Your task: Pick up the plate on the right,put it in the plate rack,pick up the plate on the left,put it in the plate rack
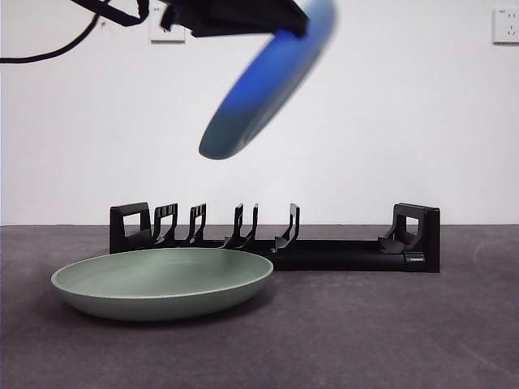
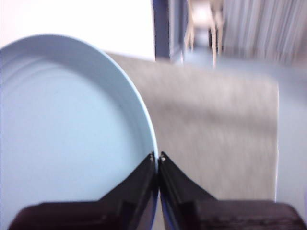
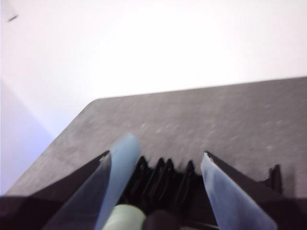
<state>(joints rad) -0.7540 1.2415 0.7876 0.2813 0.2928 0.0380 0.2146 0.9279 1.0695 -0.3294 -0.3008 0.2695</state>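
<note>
Blue plate held high over the rack, green plate lying in front

The left tool [image 2: 157,155] has its two black jaws pinched together on the rim of the blue plate [image 1: 268,81]; in the left wrist view the thin pale edge of the plate runs straight into the narrow slit between the jaw tips. In the front view that arm comes in from the top edge, dark and large, and the plate hangs from it tilted, its lower edge pointing down and to the picture's left. The plate is blurred. Between its lower edge and the tops of the prongs there is a wide band of open air against the white wall [image 1: 422,121].

The plate rack [image 1: 276,239] stands on the dark bench [image 1: 389,332], long and low, with a boxy loop block at each end and curved upright prongs between them. All slots seen from the front stand free of plates.

The green plate [image 1: 162,279] lies flat on the bench, right way up, in front of the rack's left half; its far rim hides the rack's base there. To the picture's right of it the bench is bare up to the rack's right end block.

The right tool [image 3: 156,160] has its jaws spread wide apart. Its wrist view shows the rack's prongs between the jaws, and a bit of the green plate's edge at the picture's bottom.
</note>
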